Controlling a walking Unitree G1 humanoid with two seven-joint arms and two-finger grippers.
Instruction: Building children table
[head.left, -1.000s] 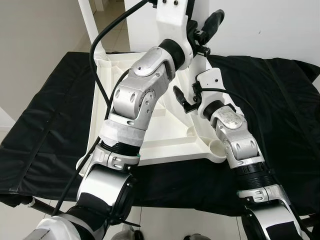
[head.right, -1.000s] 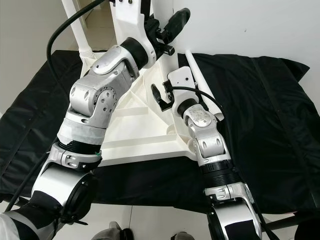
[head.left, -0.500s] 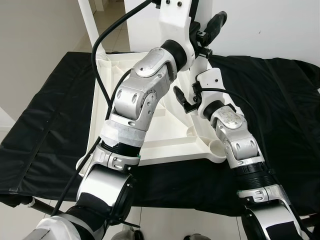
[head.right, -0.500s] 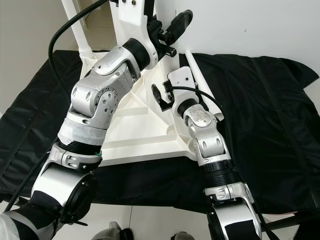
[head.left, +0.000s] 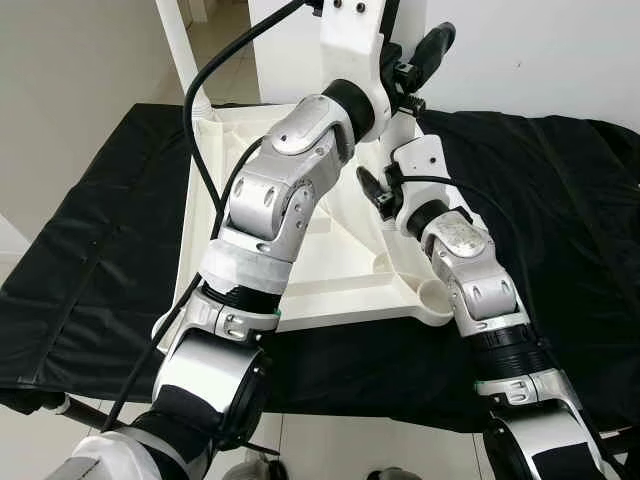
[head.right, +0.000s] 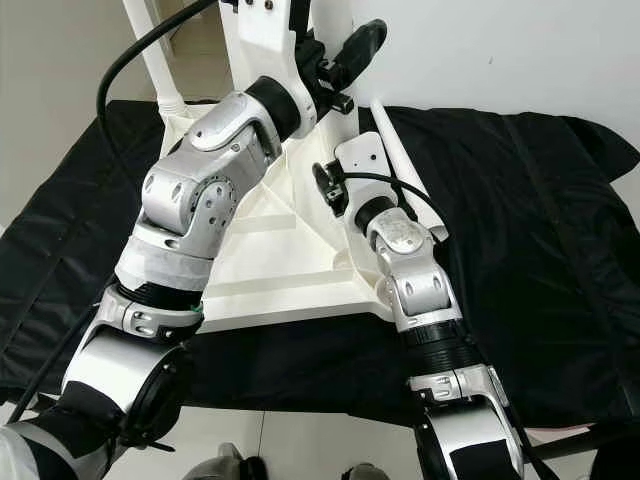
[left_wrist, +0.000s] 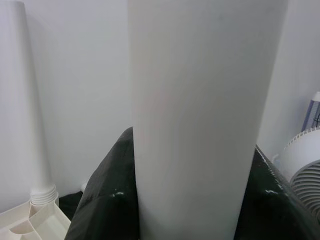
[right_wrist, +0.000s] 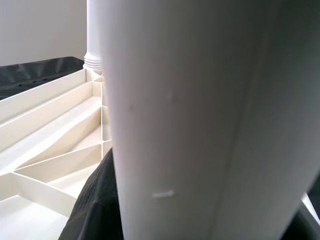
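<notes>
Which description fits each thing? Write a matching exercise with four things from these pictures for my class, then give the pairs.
Things:
1. tabletop
2. cloth
3. corner leg
4. left gripper

Descriptions:
A. black, spread under the furniture parts
B. raised high, near the wall
C. white, lying upside down with its ribs showing
D. white, standing upright at the far left corner

Pairs: 1-C, 2-A, 3-D, 4-B

A smooth white plastic cylindrical table leg (right_wrist: 200, 120) stands close before the camera. Beyond it lies a cream ribbed plastic tabletop underside (right_wrist: 55, 135), another white leg (right_wrist: 93, 35) screwed upright into its corner.
</notes>
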